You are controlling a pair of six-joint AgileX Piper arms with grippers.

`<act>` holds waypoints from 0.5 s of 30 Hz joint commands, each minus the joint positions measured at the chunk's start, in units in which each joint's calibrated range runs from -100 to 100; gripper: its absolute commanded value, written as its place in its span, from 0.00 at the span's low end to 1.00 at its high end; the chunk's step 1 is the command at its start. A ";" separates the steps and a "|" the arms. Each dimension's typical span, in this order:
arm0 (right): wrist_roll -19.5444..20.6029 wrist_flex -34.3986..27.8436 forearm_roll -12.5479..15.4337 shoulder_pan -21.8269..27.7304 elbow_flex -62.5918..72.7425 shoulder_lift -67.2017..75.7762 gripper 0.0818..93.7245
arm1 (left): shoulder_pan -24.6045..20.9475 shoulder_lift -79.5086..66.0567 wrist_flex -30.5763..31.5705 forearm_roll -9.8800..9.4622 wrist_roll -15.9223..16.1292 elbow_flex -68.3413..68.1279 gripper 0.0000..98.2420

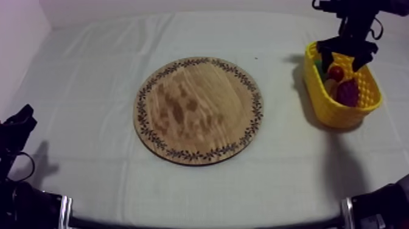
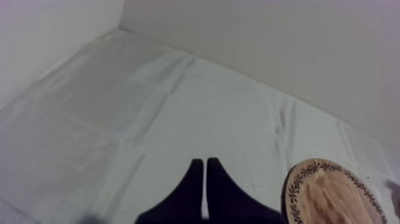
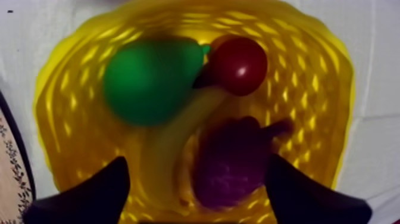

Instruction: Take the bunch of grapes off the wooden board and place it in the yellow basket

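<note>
Four toy fruits are lying in the yellow basket (image 1: 338, 116): the bunch of grapes (image 3: 229, 161), dark purple and knobbly with a short stem, is resting against the banana (image 3: 178, 134), near the pear (image 3: 149, 77) and the small red fruit (image 3: 241, 64). The right arm is reaching in from above, its jaws hanging spread apart just over the basket. The left jaws are lying pressed together low over the table (image 2: 119, 107), apart from the wooden board (image 1: 198, 111).

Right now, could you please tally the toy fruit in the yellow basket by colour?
Green: 1, the pear
Red: 1, the small red fruit
Yellow: 1, the banana
Purple: 1, the bunch of grapes
Total: 4, all inside the yellow basket
</note>
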State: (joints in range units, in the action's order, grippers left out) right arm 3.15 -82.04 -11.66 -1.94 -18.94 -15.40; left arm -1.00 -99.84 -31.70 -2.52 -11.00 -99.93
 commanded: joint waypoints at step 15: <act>-3.13 12.85 3.64 2.69 -8.83 18.94 0.45 | 0.02 0.02 0.01 0.01 -0.01 0.04 0.00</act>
State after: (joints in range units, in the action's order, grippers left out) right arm 0.00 -73.41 -8.16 0.68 -23.97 -1.49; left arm -1.00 -99.84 -31.70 -2.52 -11.00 -99.93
